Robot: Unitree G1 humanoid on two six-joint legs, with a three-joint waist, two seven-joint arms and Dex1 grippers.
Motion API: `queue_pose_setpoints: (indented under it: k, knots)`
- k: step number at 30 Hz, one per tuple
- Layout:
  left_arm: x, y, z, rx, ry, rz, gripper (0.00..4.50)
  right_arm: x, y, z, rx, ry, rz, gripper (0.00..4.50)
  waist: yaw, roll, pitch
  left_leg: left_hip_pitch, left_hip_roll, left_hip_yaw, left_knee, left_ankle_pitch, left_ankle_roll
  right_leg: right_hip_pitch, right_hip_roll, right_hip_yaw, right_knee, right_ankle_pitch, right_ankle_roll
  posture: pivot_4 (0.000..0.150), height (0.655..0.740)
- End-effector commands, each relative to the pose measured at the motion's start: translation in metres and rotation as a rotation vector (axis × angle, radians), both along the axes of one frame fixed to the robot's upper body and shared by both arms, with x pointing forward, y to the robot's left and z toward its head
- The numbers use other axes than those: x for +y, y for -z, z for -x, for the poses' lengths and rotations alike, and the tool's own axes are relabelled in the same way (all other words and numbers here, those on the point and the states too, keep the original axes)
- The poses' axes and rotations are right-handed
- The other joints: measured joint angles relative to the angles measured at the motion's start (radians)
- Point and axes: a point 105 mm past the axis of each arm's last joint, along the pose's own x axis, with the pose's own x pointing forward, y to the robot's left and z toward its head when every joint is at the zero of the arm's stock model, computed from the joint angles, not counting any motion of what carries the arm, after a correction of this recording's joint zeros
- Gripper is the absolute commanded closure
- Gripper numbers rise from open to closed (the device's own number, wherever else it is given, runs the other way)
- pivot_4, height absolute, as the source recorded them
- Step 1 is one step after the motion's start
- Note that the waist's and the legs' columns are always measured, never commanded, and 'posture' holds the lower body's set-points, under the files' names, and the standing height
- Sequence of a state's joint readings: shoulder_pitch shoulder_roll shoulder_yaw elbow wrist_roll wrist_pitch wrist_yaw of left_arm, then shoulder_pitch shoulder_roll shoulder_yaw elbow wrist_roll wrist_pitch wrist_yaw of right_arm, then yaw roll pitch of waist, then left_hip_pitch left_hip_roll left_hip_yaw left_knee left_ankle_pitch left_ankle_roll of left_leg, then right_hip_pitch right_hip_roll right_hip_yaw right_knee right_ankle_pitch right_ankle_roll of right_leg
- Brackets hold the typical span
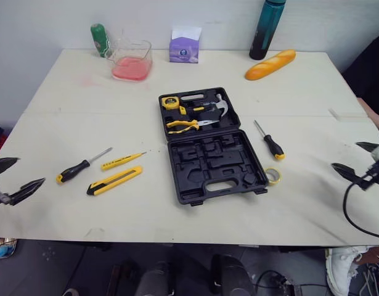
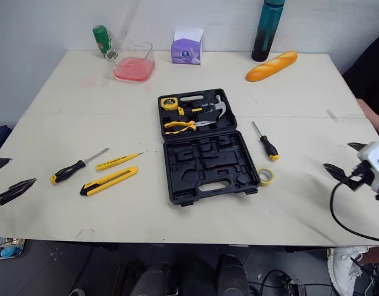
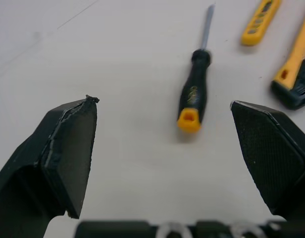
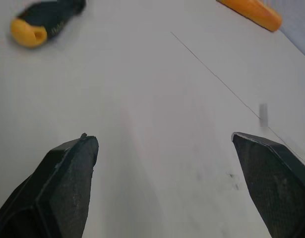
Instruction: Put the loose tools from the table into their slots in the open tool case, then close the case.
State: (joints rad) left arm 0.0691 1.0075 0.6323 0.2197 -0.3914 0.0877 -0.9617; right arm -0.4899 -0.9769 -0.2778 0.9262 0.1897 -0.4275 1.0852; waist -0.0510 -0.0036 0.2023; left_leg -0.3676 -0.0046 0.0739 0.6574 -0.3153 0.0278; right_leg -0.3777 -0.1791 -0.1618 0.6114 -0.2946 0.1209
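Observation:
The black tool case [image 1: 207, 148] lies open mid-table; its far half holds a tape measure [image 1: 170, 102], a hammer [image 1: 217, 108] and pliers [image 1: 183, 126], its near half is empty. Left of it lie a black-handled screwdriver [image 1: 81, 166], a slim yellow tool [image 1: 121, 161] and a yellow utility knife [image 1: 114, 180]. Right of the case lie another screwdriver [image 1: 270, 141] and a yellow tape roll [image 1: 273, 176]. My left gripper [image 1: 15, 179] is open at the table's left edge, short of the screwdriver [image 3: 194, 96]. My right gripper [image 1: 357, 160] is open at the right edge, holding nothing.
Along the far edge stand a green bottle [image 1: 100, 39], a clear jug with pink liquid [image 1: 132, 60], a purple tissue box [image 1: 185, 45], a dark teal bottle [image 1: 266, 29] and a bread loaf [image 1: 270, 65]. A person's dark sleeve [image 1: 371, 74] is at the far right.

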Motion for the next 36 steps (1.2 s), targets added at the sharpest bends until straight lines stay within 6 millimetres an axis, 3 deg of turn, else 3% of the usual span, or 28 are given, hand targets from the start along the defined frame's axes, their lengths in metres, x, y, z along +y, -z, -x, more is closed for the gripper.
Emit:
queue_pose_setpoints:
  k: [1, 3, 6, 9, 13, 14, 19, 23, 27, 30, 36]
  knots:
    - [-0.019, -0.012, -0.011, -0.056, 0.044, 0.004, 0.00, 0.012, -0.017, -0.008, -0.026, -0.049, -0.026, 0.04, 0.003, 0.000, 0.000, 0.000, 0.000, 0.000, 0.000, 0.000, 0.000, 0.000, 0.000, 0.000, 0.000, 0.000, 0.000, 0.150, 0.7400]
    - [-0.041, -0.014, -0.021, -0.069, 0.091, 0.008, 0.00, 0.028, -0.017, -0.017, -0.002, -0.102, -0.041, 0.04, 0.007, 0.000, 0.000, -0.001, 0.000, -0.001, 0.001, 0.000, 0.000, 0.000, 0.000, 0.000, 0.000, 0.000, 0.000, 0.150, 0.7400]
    - [-0.084, -0.015, -0.043, -0.076, 0.175, 0.051, 0.79, 0.059, -0.019, -0.038, 0.024, -0.182, -0.064, 0.85, 0.017, 0.000, 0.000, -0.001, 0.000, -0.001, 0.004, 0.000, 0.000, 0.001, 0.001, 0.000, 0.001, 0.000, 0.000, 0.150, 0.7400]
    - [-0.121, -0.010, -0.056, -0.041, 0.250, 0.111, 2.19, 0.078, -0.018, -0.053, 0.030, -0.210, -0.021, 2.37, 0.022, 0.000, 0.000, -0.002, 0.000, -0.002, 0.006, 0.000, 0.000, 0.001, 0.001, 0.001, 0.002, 0.001, 0.000, 0.150, 0.7400]
    - [-0.153, -0.004, -0.065, 0.001, 0.309, 0.122, 4.21, 0.095, -0.022, -0.068, 0.020, -0.229, 0.001, 4.46, 0.023, 0.000, 0.000, -0.004, 0.000, -0.003, 0.006, -0.001, -0.001, 0.000, 0.003, 0.000, 0.000, 0.001, 0.000, 0.150, 0.7400]
    - [-0.161, -0.004, -0.070, 0.001, 0.316, 0.127, 4.43, 0.102, -0.023, -0.072, 0.017, -0.237, 0.013, 4.50, 0.024, 0.000, 0.000, -0.004, 0.000, -0.003, 0.005, -0.001, -0.001, 0.000, 0.004, 0.000, -0.001, 0.001, 0.000, 0.150, 0.7400]
    - [-0.203, 0.001, -0.097, 0.044, 0.343, 0.195, 4.43, 0.139, -0.023, -0.097, 0.015, -0.256, 0.094, 4.50, 0.024, 0.000, 0.000, -0.004, 0.001, -0.003, 0.009, 0.000, 0.000, 0.002, 0.006, -0.001, 0.001, 0.002, 0.001, 0.150, 0.7400]
    - [-0.224, 0.003, -0.110, 0.070, 0.347, 0.235, 4.43, 0.151, -0.021, -0.110, 0.023, -0.222, 0.168, 4.50, 0.023, 0.000, 0.000, -0.004, 0.001, -0.003, 0.008, 0.000, -0.001, 0.001, 0.007, 0.000, 0.000, 0.001, 0.001, 0.150, 0.7400]
    - [-0.232, 0.011, -0.118, 0.115, 0.327, 0.262, 4.43, 0.165, -0.022, -0.115, 0.006, -0.239, 0.171, 4.50, 0.022, 0.000, 0.000, -0.007, 0.002, -0.005, 0.007, 0.000, -0.001, 0.000, 0.009, 0.000, -0.003, 0.001, 0.001, 0.150, 0.7400]
    - [-0.227, 0.025, -0.130, 0.144, 0.250, 0.260, 4.43, 0.178, -0.023, -0.120, -0.013, -0.245, 0.212, 4.50, 0.021, 0.000, 0.000, -0.006, 0.002, -0.004, 0.008, 0.001, -0.001, 0.001, 0.009, 0.001, -0.002, 0.001, 0.001, 0.150, 0.7400]
    - [-0.232, 0.034, -0.139, 0.191, 0.236, 0.282, 4.43, 0.181, -0.023, -0.127, 0.018, -0.204, 0.219, 4.50, 0.022, 0.000, 0.000, -0.006, 0.003, -0.005, 0.009, 0.001, -0.002, 0.000, 0.010, 0.001, -0.001, 0.001, 0.001, 0.150, 0.7400]
